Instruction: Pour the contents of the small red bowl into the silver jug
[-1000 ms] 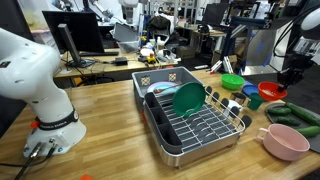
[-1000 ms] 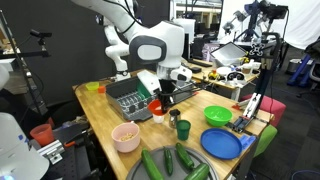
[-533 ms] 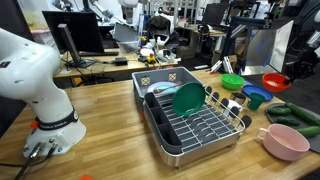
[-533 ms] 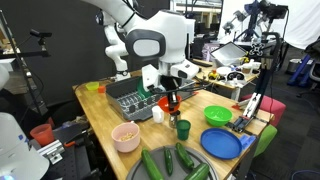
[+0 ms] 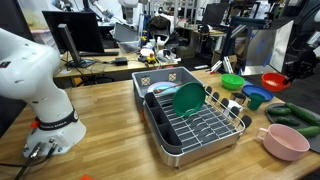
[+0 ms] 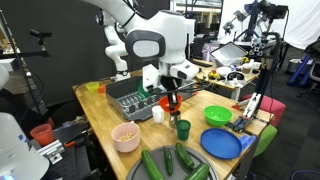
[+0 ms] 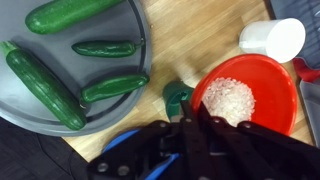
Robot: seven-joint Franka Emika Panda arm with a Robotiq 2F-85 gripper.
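Clearly off the table now. In an exterior view, finds the small red bowl [image 5: 275, 80] hanging at the far right above the wooden table [image 5: 110, 110], slightly higher than a second ago, when already held up. No further rise over the last half second. Pinched at the rim by the gripper [image 5: 287, 77], dark and half cut off by the frame edge. Judged from that: lift done, carry and tip yet to come.

Next, in an exterior view from across the table, shows the gripper [image 6: 169, 94] closed on the small red bowl [image 6: 168, 101], up beside the dish rack [image 6: 128, 97] and right of its earlier spot near the white cup [image 6: 158, 115]. Leaves the silver jug hard to pick out: possibly the small silvery thing just under the gripper, left of the dark green cup [image 6: 183, 128], but too small to be sure.

Lastly, from the wrist, looks down into the small red bowl [image 7: 262, 80], level, with a heap of white grains [image 7: 230, 98] and no spill. Shows the gripper [image 7: 192, 112] clamped on the near rim. Places the white cup [image 7: 272, 38] at the far right, the dark green cup [image 7: 177, 97] peeking out left of the rim, and a grey tray [image 7: 138, 30] with four cucumbers [image 7: 40, 85] at the left. No silver jug in sight here.

No brand, label or writing readable in any view.
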